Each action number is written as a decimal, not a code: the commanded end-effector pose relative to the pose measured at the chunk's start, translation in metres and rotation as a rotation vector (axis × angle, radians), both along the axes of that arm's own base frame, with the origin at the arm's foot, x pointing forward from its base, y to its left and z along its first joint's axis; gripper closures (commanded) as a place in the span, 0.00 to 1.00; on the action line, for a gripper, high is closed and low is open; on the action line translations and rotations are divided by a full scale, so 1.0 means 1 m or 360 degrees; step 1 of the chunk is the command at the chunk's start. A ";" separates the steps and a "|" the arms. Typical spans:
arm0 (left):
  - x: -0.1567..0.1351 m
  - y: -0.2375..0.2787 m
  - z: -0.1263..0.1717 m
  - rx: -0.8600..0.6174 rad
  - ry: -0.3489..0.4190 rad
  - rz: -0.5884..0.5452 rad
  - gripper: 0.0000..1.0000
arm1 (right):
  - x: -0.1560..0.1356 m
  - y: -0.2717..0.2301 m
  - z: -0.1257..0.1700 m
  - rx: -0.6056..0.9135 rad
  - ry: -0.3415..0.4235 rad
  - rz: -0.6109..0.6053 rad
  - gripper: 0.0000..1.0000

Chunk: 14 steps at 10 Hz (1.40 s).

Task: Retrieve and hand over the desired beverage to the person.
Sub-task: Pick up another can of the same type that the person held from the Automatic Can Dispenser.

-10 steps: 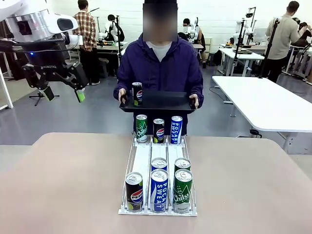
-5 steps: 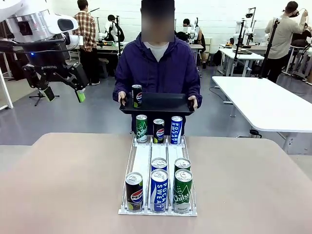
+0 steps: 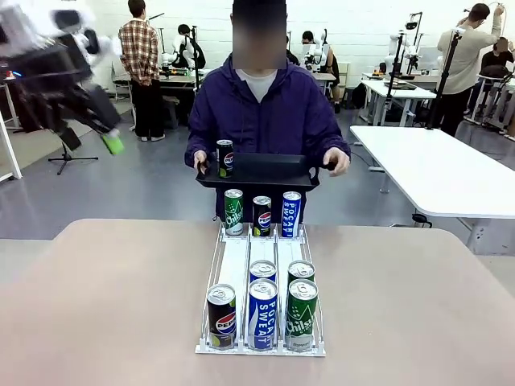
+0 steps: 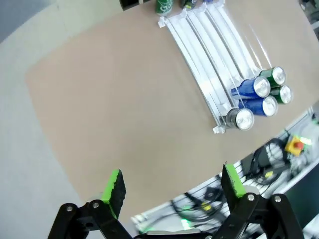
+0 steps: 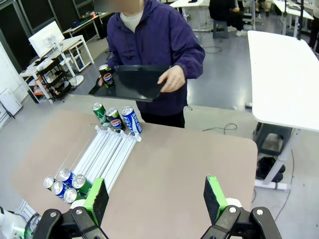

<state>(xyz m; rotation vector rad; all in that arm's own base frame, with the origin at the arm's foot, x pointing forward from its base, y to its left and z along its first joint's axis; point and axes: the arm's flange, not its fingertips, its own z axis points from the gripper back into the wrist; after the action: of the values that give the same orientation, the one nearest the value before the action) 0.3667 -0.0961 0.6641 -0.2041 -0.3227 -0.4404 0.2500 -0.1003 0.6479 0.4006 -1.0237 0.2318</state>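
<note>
Black-and-blue Pepsi can (image 3: 225, 158) stands upright on the black tray (image 3: 269, 170), at the tray's picture-left end. The person (image 3: 261, 112) in the dark purple hooded jacket holds that tray level at the far side of the surface (image 3: 105, 305). One hand (image 3: 200, 160) is at the tray's edge beside the can. The other hand (image 3: 336, 162) sits at the opposite end; from the front I cannot tell whether it touches the tray, but my right wrist view shows it resting on the rim.

Below the tray, a white three-lane rack (image 3: 234, 264) lies on the surface, running from the person toward my side.
- Far end: a green can (image 3: 233, 211), a second Pepsi can (image 3: 261, 215) and a blue Pocari Sweat can (image 3: 290, 213), one per lane, all upright.
- Near end: a third Pepsi can (image 3: 221, 315), a Pocari Sweat can (image 3: 262, 313) and a green Chilsung can (image 3: 301, 314) in front, with one more blue can (image 3: 262, 271) and one more green can (image 3: 301, 272) just behind the last two.

My left claw (image 3: 91, 141) hangs high at picture left, well apart from the rack and smeared by blur. Its wrist view shows the fingers spread wide with nothing between the green pads (image 4: 113, 186). My right claw (image 5: 154, 196) is likewise spread and empty, above the surface on my side of the rack.
</note>
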 end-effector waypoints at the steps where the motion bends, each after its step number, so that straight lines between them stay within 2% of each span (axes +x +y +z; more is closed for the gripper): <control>1: -0.005 0.059 0.005 -0.0282 -0.0070 -0.0382 0.00 | 0.002 0.001 -0.001 0.0016 -0.0002 0.0024 0.00; 2: -0.003 0.084 0.013 -0.0400 -0.0092 -0.0457 0.00 | 0.002 0.001 -0.001 0.0016 -0.0002 0.0024 0.00; 4: -0.001 0.116 0.023 -0.0527 -0.0045 -0.0482 0.00 | 0.002 0.001 -0.001 0.0016 -0.0002 0.0024 0.00; 8: -0.003 0.117 0.028 -0.0706 -0.0061 -0.0614 0.00 | 0.002 0.001 -0.001 0.0016 -0.0002 0.0024 0.00; 11: -0.007 0.112 0.029 -0.0708 -0.0220 -0.0621 0.00 | 0.002 0.001 -0.001 0.0016 -0.0002 0.0024 0.00; 12: -0.004 0.112 0.030 -0.0704 -0.0076 -0.0594 0.00 | 0.002 0.001 -0.001 0.0016 -0.0002 0.0024 0.00; 14: -0.004 0.112 0.030 -0.0704 -0.0076 -0.0594 0.00 | 0.002 0.001 -0.001 0.0016 -0.0002 0.0024 0.00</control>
<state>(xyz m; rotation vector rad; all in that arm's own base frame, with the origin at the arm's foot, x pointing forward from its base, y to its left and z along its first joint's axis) 0.3627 0.0171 0.6940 -0.6807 -0.4352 -0.7406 0.2499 -0.1004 0.6480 0.4004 -1.0239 0.2317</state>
